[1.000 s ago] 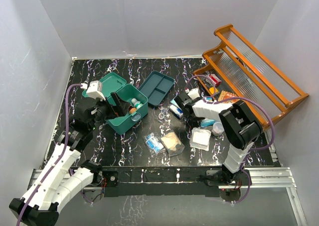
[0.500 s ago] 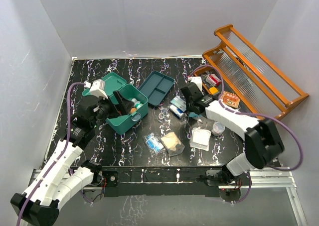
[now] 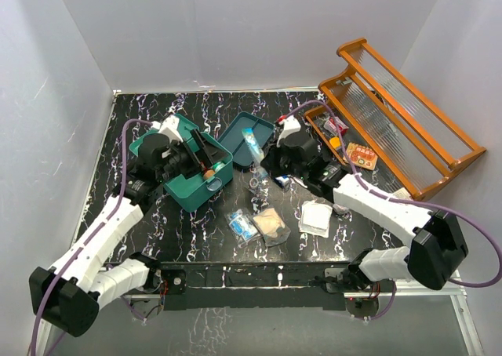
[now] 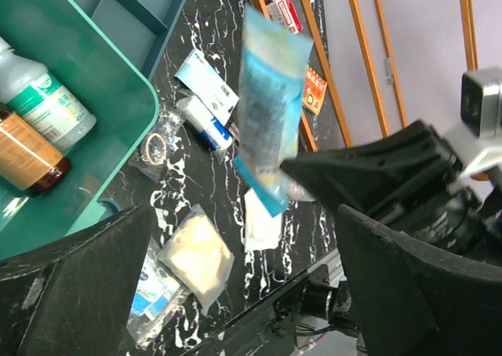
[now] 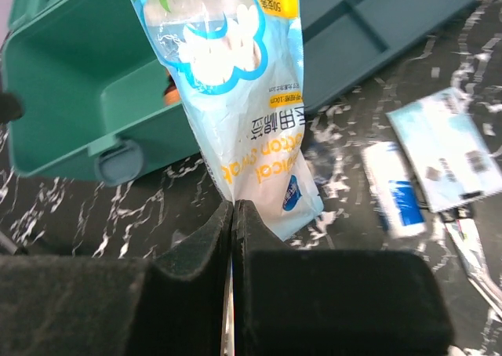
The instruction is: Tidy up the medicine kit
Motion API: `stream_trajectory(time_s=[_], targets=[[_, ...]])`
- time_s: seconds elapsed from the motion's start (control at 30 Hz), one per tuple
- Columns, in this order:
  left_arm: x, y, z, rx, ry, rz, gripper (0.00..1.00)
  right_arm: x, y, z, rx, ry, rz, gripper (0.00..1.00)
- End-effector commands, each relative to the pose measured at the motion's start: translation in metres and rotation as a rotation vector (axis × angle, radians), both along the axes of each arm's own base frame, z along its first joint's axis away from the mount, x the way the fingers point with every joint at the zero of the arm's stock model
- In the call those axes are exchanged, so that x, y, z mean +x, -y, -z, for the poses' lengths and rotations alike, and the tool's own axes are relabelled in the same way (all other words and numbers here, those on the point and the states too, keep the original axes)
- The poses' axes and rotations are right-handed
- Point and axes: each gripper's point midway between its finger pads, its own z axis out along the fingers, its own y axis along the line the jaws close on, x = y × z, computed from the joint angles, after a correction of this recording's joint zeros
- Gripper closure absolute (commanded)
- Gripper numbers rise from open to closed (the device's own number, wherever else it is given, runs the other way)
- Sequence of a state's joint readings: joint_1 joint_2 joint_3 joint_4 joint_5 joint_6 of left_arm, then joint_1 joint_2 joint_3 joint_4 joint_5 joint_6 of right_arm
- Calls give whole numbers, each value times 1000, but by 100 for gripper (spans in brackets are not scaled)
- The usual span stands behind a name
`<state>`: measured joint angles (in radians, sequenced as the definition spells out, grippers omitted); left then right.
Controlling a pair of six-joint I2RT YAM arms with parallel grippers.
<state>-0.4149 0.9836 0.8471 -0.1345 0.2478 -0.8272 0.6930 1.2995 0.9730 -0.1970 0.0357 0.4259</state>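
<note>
The medicine kit (image 3: 185, 197) is a teal box standing open at the left, its lid tipped back. A white bottle (image 4: 45, 101) and a brown bottle (image 4: 23, 156) lie inside it. My left gripper (image 3: 201, 150) hovers over the box with its jaws wide open and empty (image 4: 243, 293). My right gripper (image 3: 267, 158) is shut on the bottom edge of a light-blue cotton swab packet (image 3: 252, 145) and holds it upright in the air just right of the box. In the right wrist view the packet (image 5: 235, 81) stands up from the shut jaws (image 5: 233, 215), with the box (image 5: 70, 81) behind it.
A flat dark-teal divided tray (image 3: 239, 130) lies behind the packet. An orange wooden rack (image 3: 400, 113) stands at the right. Loose packets (image 3: 243, 225), a gauze pad (image 3: 271, 226), a white pad (image 3: 316, 217) and small boxes (image 3: 279, 177) lie on the black marbled table.
My right arm has swung left and lifted the blue packet from the right side up beside the box. My left gripper has moved right, over the open box.
</note>
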Motion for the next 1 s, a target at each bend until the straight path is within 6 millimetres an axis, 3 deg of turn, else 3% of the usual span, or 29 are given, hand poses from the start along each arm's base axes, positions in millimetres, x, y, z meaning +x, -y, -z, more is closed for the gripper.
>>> stream_trajectory(time_s=[0.0, 0.13, 0.33, 0.47, 0.63, 0.77, 0.97], targets=[[3, 9, -41, -80, 40, 14, 1, -12, -37, -39, 63, 136, -93, 100], [6, -4, -31, -2, -86, -31, 1, -29, -58, -45, -1, 210, -125, 100], [-6, 14, -22, -66, -250, 77, 5, -44, -73, -58, -52, 354, -177, 100], [-6, 10, -5, -48, -329, 40, 10, -44, -77, -69, -49, 424, -189, 100], [-5, 26, -21, -193, -312, 97, 23, -49, -83, -67, -79, 466, -265, 100], [3, 17, -25, -206, -297, 87, 40, -54, -84, -59, -116, 494, -322, 100], [4, 13, -17, -189, -320, 131, 44, -60, -87, -54, -131, 501, -384, 100]])
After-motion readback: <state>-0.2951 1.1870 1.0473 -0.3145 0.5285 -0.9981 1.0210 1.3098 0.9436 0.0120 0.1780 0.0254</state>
